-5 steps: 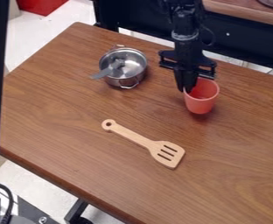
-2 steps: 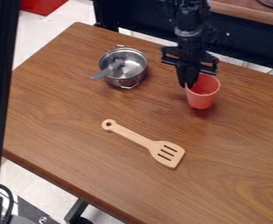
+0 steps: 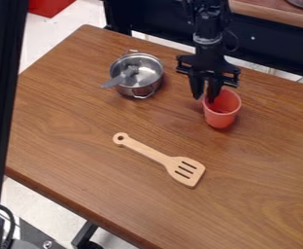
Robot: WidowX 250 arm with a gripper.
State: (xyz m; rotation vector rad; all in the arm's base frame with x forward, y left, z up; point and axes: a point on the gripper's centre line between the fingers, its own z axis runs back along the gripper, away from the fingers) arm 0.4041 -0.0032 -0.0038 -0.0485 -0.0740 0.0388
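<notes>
Mainly, one sees the brown table (image 3: 95,131), which takes the biggest part of the frame. Behind it, along the top of the frame, there is a dark panel (image 3: 274,41), and a black post (image 3: 2,87) stands upright at the left edge. The black arm (image 3: 208,22) enters from the top edge, a little to the right of the middle. Its gripper (image 3: 204,98) hangs down in the upper right part of the frame, and its two fingers are apart, with a gap between them. One finger is just beside the left side of the cup rim, and the other one reaches over the opening of the cup.

The metal pot (image 3: 139,91) is on the table in the upper left part, near the centre line. The wooden spatula (image 3: 153,153) lies flat around the middle of the frame, slanted, with the slotted blade toward the lower right. The red cup (image 3: 219,119) is right of the middle, under the gripper, and its opening looks upward. The smallest thing is the grey utensil (image 3: 117,80), which leans in the pot, with one end out over the left rim.
</notes>
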